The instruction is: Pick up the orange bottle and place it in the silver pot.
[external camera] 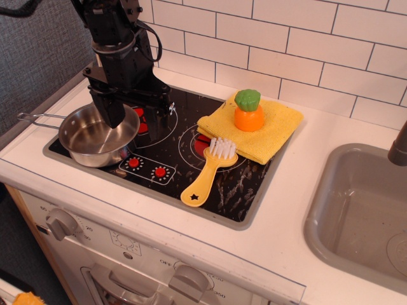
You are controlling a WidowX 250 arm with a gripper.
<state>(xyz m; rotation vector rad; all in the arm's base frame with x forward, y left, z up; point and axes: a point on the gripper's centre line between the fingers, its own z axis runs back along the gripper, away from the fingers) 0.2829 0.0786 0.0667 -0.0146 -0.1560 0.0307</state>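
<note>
The orange bottle [248, 116], squat with a chunky green top, stands upright on a folded yellow cloth [267, 130] at the back right of the black stovetop. The silver pot [95, 136] sits on the front left of the stovetop, its thin wire handle pointing left; it looks empty. My black gripper [137, 109] hangs over the pot's back right rim, far to the left of the bottle. Its jaws stand apart and hold nothing.
A yellow brush [208, 171] with white bristles lies on the stovetop [235, 190] in front of the cloth. A grey sink basin [362, 216] is at the right. A white tiled wall runs along the back. Oven knobs sit below the front edge.
</note>
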